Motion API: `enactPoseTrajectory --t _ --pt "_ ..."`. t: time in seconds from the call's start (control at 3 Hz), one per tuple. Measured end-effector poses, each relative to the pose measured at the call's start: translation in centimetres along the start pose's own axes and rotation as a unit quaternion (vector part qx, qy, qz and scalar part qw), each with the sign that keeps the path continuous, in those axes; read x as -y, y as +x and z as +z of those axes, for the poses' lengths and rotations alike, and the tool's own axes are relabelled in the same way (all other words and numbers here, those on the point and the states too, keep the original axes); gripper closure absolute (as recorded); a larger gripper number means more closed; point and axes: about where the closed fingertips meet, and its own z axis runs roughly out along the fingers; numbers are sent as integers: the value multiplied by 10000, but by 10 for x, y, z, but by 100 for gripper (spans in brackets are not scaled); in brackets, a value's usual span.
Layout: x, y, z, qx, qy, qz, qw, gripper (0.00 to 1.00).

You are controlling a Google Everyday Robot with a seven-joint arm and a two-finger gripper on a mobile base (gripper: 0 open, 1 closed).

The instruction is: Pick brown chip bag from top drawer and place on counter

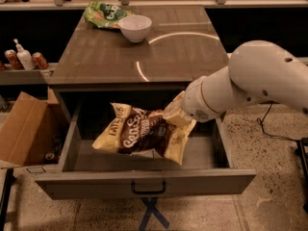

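The top drawer [86,186] stands pulled open below the counter [110,57]. The brown chip bag [139,134], pale yellow with a dark-brown panel and white lettering, hangs tilted above the drawer floor. My gripper [175,113] is mostly hidden behind the white arm's wrist [202,100]. It is shut on the bag's upper right corner and holds it up inside the drawer opening, just under the counter's front edge.
A green chip bag [101,14] and a white bowl [134,28] sit at the counter's back left. A side ledge holds cans and a bottle [24,59]. An open cardboard box [21,134] stands on the floor to the left of the drawer.
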Motion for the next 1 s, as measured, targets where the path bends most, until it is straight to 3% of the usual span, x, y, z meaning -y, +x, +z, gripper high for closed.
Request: enactPoseTrajectory --t 0.33,0.67,1.0 --pt "11 -25 -41 322 401 -270 9983 100" --pt "22 -63 -103 643 968 -730 9905 100" --pt "30 -86 -137 804 1262 -1044 9832 100"
